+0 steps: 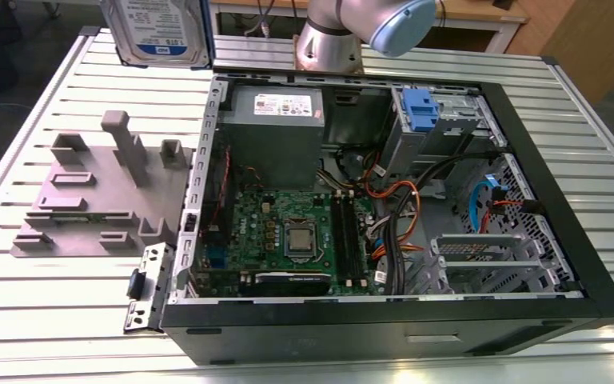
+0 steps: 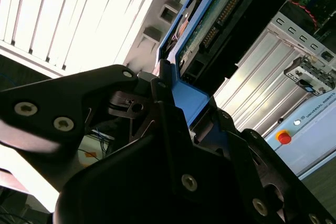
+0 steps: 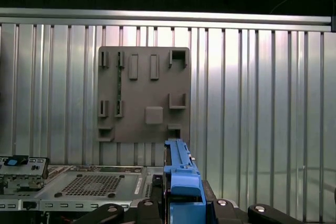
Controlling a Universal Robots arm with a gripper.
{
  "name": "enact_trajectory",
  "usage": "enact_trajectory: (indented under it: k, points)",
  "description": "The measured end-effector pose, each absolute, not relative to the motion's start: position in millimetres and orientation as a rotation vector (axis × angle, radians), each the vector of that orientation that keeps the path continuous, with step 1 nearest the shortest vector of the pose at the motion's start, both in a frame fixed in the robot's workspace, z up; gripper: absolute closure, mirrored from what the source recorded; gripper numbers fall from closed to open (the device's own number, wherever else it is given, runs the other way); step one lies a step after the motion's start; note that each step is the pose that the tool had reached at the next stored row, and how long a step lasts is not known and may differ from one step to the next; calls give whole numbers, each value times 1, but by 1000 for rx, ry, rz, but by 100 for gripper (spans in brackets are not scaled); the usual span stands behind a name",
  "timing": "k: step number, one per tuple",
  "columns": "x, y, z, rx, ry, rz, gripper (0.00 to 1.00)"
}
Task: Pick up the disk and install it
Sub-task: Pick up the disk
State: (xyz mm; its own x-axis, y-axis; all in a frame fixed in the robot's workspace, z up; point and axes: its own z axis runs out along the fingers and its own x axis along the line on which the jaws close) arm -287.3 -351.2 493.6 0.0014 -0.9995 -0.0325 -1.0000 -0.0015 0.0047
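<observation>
Gripper (image 2: pixel 184 100) clamped shut on the blue carrier of the disk (image 1: pixel 157 30), which hangs above the tabletop (image 1: pixel 29 144), toward the exterior view's left of the open computer case (image 1: pixel 563 200).

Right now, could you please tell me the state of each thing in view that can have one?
disk: in the air above the table, upright, held by the gripper.
gripper: shut on the disk's blue carrier.
computer case: lying on its side, open, insides exposed.
grey fixture: flat on the table, beside the case.
</observation>
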Motion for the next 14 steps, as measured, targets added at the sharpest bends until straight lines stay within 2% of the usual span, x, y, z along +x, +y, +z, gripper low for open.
enact_trajectory:
  k: [14]
  points:
    - [-278, -351, 494, -2209, 2206, 41, 64]
